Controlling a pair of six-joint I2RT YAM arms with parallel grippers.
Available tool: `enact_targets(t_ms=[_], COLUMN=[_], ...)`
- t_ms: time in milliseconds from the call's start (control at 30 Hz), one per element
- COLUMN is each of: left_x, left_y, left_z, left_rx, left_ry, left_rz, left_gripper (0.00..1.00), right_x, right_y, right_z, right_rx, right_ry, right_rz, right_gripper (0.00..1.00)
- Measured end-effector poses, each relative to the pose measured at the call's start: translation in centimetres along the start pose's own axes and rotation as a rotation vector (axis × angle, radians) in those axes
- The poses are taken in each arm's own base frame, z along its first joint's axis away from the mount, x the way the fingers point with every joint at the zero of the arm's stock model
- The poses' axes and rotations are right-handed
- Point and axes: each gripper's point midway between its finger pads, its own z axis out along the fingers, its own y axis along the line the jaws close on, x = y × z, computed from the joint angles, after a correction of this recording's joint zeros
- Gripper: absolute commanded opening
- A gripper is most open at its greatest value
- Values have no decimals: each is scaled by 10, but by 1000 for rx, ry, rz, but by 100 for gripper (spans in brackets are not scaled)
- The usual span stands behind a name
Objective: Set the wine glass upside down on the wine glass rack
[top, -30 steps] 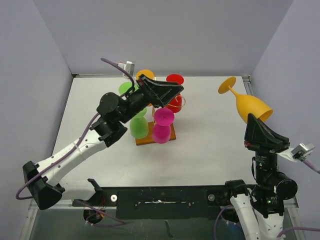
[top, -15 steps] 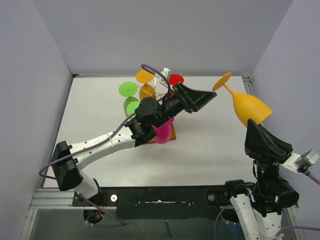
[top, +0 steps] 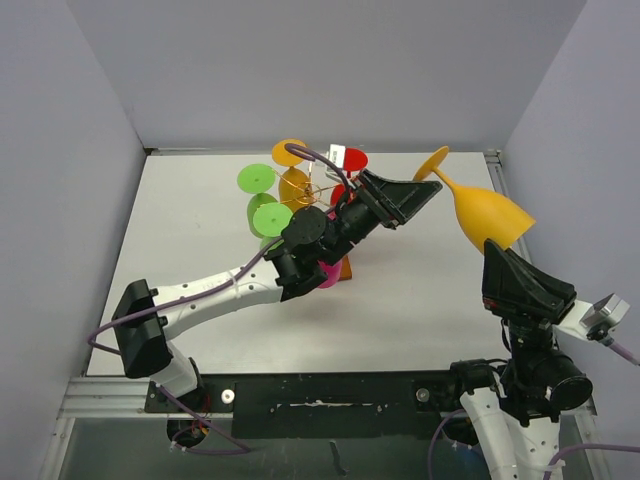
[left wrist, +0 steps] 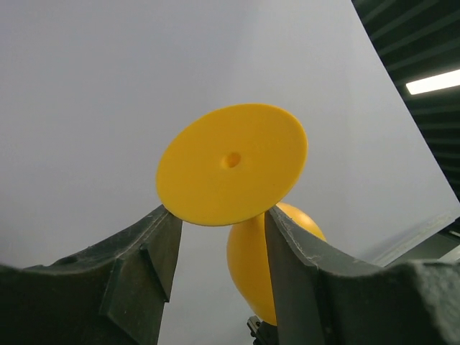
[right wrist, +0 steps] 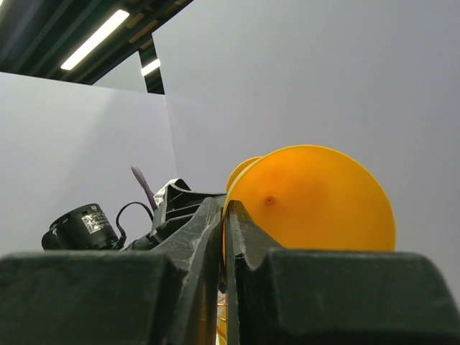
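Observation:
The yellow wine glass (top: 488, 213) is held in the air at the right, tilted, with its foot (top: 432, 163) pointing left. My right gripper (top: 498, 246) is shut on the rim of its bowl (right wrist: 316, 205). My left gripper (top: 424, 190) is open. Its fingers (left wrist: 162, 237) stand on either side of the glass's round foot (left wrist: 231, 164), and the bowl (left wrist: 255, 266) shows behind. The wine glass rack (top: 318, 192), gold wire on a brown wooden base (top: 343, 270), stands mid-table behind the left arm.
The rack carries several other upside-down glasses: green (top: 266, 215), orange (top: 294, 183), red (top: 350, 160) and magenta (top: 326, 273). The left arm (top: 230, 290) reaches across in front of the rack. Grey walls close in the table on three sides.
My left arm has swung from over the rack to the right, up to the yellow glass's foot. The right arm has tipped the glass a little to the left and higher.

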Motion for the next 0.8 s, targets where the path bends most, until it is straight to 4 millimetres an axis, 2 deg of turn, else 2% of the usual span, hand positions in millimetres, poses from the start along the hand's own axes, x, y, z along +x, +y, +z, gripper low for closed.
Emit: enact_targets(t_ms=[233,333,433,733,800], left_x=[-1,-2,-6,-10,-10], left_y=[14,18,17,10,9], left_z=[4,4,5,6,7], left_rx=[-39,-49,-48,-34,-31], left_ry=[-31,-44,-60,-78,-79], left_rz=[-4,-3,-12,-30,-32], left_gripper=[45,38,34,34,31], right_x=[16,21,25,41,44], right_y=[-1,1,1,9,10], right_z=[0,2,4,4,3], right_rx=[-32,-48,-63,-134,-145], right_ry=[39,54,68,129,140], right_rz=[10,17,18,20,19], right_gripper=[0,0,0,0,0])
